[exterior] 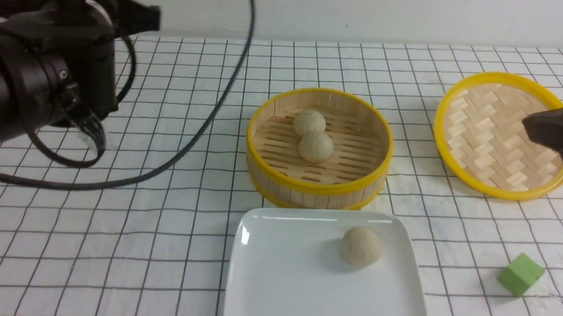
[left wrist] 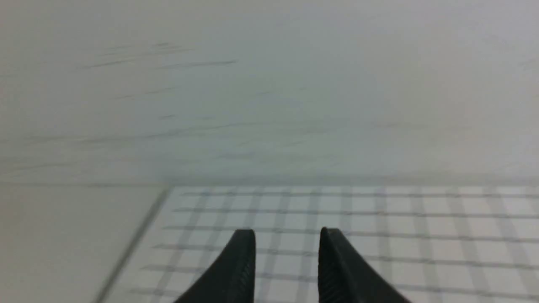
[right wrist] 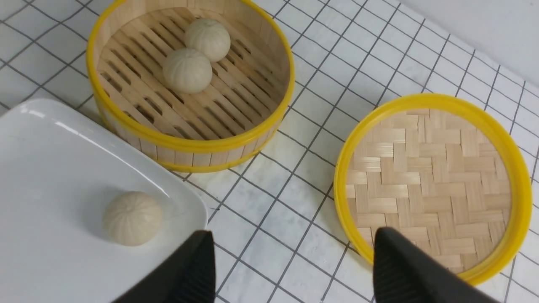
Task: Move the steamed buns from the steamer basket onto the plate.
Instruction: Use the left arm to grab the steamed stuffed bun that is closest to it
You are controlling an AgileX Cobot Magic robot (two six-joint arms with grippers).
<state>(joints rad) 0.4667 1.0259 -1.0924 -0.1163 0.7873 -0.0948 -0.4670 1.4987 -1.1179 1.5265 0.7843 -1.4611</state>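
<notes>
Showing one steamed bun (exterior: pixel 361 246) already on the white square plate (exterior: pixel 279 283) just in front of the steamer basket (exterior: pixel 316 188); two buns (exterior: pixel 315 147) left touching inside it. Left claw (left wrist: pixel 287 244) and right claw (right wrist: pixel 292 252) spread, empty.

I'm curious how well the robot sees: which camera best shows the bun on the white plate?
The right wrist view: the bun on the plate is close and sharp, pleats visible. The front view shows it whole but smaller and softer. The left wrist view shows tablecloth and wall, no bun.
</notes>
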